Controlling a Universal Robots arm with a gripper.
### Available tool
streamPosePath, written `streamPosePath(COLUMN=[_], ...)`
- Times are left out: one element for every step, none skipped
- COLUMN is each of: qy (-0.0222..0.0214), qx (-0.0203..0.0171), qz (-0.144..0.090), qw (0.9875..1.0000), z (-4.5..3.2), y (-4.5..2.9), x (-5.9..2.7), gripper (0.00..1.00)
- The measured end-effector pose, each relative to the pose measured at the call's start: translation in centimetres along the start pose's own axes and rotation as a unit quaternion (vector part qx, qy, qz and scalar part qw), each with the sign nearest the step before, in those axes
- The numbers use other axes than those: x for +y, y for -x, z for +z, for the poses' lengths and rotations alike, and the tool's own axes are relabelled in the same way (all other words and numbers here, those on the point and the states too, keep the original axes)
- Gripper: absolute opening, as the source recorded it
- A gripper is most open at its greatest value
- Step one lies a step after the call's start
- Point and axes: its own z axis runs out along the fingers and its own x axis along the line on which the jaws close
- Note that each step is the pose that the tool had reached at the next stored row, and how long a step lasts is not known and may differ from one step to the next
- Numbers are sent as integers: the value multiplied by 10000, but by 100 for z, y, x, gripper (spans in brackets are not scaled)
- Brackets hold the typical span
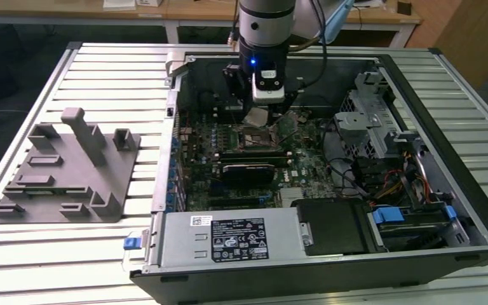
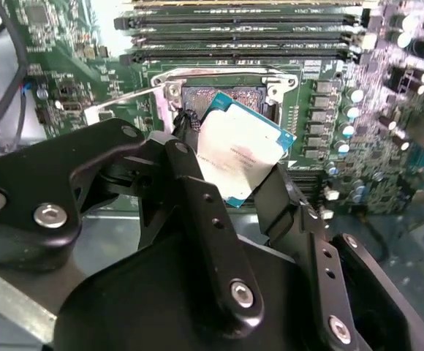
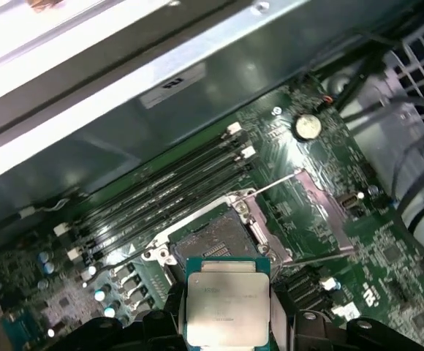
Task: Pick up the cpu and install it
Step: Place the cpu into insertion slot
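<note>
The cpu [image 2: 240, 152] is a flat square chip with a silver-white top and a teal rim, and my gripper [image 2: 226, 179] is shut on it by two opposite edges. In the first wrist view the cpu [image 3: 226, 300] hangs just above the open motherboard socket [image 3: 216, 238], whose metal frame and lever are swung back. In the exterior view the cpu [image 1: 256, 117] is tilted under the gripper [image 1: 265, 108], a little above and behind the socket [image 1: 250, 137] inside the computer case. The black fingers [image 2: 197, 205] cover the chip's lower edge.
The open computer case [image 1: 168, 89] lies on a slatted metal table [image 1: 100, 70]. Memory sticks [image 3: 168, 190] run beside the socket. A drive cage [image 1: 367, 117] and cables crowd the exterior view's right. A grey fixture block [image 1: 66, 168] stands on the table at the exterior view's left.
</note>
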Motion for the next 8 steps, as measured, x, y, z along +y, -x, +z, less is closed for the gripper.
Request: streamPosePath(qy=[-2, -4, -6, -8, -10, -12, -14, -17], qx=[-4, -8, -12, -16, -20, -24, -28, -33], qz=[85, 172, 260, 345, 431, 516, 605, 702], qw=[10000, 9999, 9997, 9994, 9991, 9987, 9982, 9975], z=[1, 1, 2, 3, 4, 4, 5, 6], y=[0, 0, 0, 0, 0, 0, 0, 0], x=[0, 0, 0, 0, 0, 0, 0, 0], gripper=[55, 55, 55, 55, 55, 55, 55, 55])
